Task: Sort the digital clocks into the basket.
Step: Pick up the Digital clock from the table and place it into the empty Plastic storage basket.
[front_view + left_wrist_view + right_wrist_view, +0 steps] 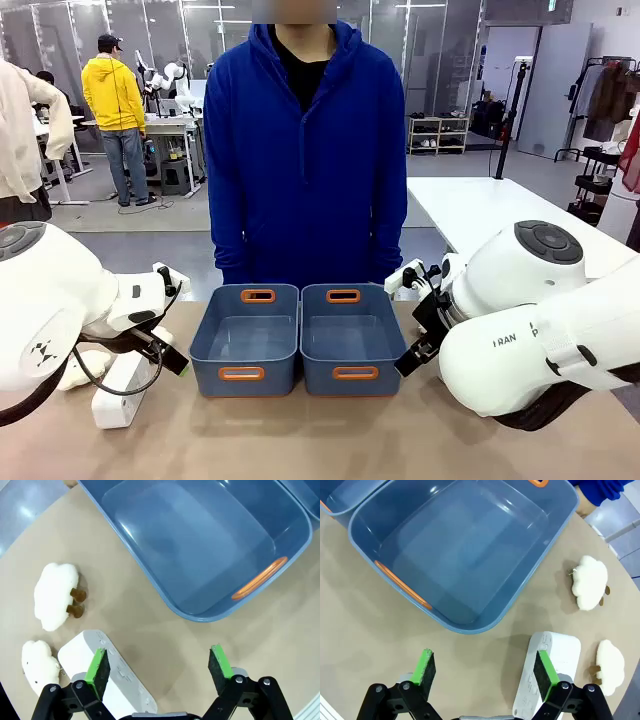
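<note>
left gripper [159, 664] hangs wide open, holding nothing; one white clock [122, 680] lies off-centre beneath one finger [98, 666], long axis slanted to the closing line, plush toys [55, 595] just beside. right gripper [485, 666], equally open and empty, mirrors that over the other clock [559, 649]. baskets [215, 380] stand side by side between them on the tan table [165, 630].

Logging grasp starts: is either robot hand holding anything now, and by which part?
Nothing is held. Both are open: the left hand with one digital clock by a finger, the right hand with the other clock likewise, ungripped.
</note>
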Motion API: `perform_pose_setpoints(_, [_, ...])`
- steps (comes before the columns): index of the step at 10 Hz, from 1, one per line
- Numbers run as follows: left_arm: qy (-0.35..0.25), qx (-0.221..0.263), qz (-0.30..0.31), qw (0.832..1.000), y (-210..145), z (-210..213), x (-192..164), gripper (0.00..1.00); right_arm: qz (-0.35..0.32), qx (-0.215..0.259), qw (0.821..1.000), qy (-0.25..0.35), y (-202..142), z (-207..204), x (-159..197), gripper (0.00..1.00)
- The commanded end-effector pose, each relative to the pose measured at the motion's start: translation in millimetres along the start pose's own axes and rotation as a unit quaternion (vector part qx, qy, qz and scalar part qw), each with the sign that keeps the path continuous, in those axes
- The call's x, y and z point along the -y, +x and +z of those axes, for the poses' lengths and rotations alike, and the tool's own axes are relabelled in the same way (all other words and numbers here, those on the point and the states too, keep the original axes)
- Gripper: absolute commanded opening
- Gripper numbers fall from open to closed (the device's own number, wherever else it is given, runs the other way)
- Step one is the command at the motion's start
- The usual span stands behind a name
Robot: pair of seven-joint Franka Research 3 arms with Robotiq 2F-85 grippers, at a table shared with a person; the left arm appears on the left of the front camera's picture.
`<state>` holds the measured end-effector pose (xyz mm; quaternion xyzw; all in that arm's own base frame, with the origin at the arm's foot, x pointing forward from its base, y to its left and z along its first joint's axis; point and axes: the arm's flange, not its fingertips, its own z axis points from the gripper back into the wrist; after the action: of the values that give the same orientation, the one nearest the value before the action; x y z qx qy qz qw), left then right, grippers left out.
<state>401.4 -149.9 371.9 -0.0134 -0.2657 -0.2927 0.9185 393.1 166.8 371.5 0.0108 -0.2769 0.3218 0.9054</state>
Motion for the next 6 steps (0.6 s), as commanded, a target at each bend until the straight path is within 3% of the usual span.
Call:
perform_pose_setpoints(1, [0.0, 0.0, 0.0, 1.0, 0.1, 0.0, 0.4, 1.0, 0.0, 0.0, 1.0, 0.0, 0.0, 0.0, 0.0, 1.0])
perform_pose_setpoints(6, [0.0, 0.0, 0.0, 1.0, 0.1, 0.0, 0.4, 1.0, 0.0, 0.0, 1.0, 0.0, 0.0, 0.0, 0.0, 1.0])
